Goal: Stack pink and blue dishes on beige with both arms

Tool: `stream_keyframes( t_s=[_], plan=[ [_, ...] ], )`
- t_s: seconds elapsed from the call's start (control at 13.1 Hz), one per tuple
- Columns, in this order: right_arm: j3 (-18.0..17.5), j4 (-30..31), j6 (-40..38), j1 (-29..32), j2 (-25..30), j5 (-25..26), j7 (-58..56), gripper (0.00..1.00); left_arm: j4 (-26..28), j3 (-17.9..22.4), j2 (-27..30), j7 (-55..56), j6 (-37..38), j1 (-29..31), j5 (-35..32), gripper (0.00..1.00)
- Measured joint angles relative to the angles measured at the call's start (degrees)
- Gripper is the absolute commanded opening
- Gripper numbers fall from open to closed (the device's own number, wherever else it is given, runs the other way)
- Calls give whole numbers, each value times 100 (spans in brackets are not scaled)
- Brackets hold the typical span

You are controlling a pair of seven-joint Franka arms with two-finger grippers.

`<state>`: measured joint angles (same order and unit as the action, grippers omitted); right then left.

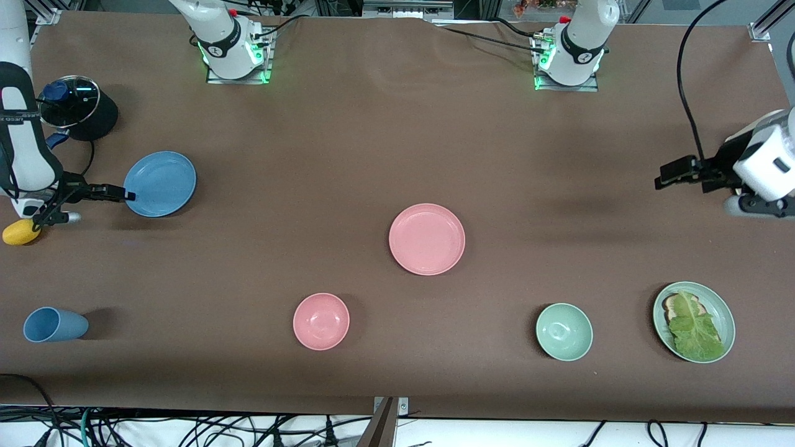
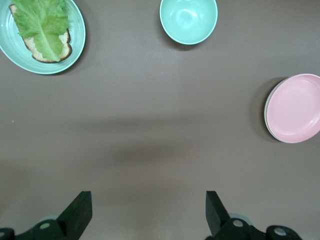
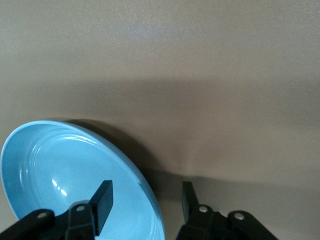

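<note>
The blue plate (image 1: 160, 184) lies at the right arm's end of the table. My right gripper (image 1: 127, 195) straddles its rim (image 3: 150, 200): one finger (image 3: 103, 197) is over the plate's inside and the other (image 3: 188, 197) is outside it. Gaps show on both sides, so it is open. The pink plate (image 1: 427, 239) lies at mid-table on the beige plate, of which only a thin pale edge (image 2: 266, 107) shows. My left gripper (image 1: 661, 177) hangs open and empty (image 2: 148, 210) over bare table at the left arm's end.
Along the edge nearest the front camera are a blue cup standing upright, a pink bowl (image 1: 321, 321), a mint bowl (image 1: 564, 332) and a green plate with bread and lettuce (image 1: 694, 321). A lidded black pot (image 1: 77, 105) and a yellow object (image 1: 20, 232) flank the right arm.
</note>
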<state>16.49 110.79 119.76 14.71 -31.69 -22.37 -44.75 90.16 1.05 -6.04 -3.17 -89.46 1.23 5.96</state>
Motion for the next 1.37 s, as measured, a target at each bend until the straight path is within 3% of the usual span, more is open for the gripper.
stream_keyframes(
  t_s=[0.46,0.69,1.37],
  plan=[
    [0,4,-122,16,-20,-1,-306,34,9,-3,314,3,1282,142,-5,100],
    [1,8,-138,72,-109,-1,-413,1,25,-46,313,3,1658,141,-6,100],
    [-25,-251,-675,91,-105,-34,-540,0,-469,-105,377,149,2078,40,-196,100]
  ],
)
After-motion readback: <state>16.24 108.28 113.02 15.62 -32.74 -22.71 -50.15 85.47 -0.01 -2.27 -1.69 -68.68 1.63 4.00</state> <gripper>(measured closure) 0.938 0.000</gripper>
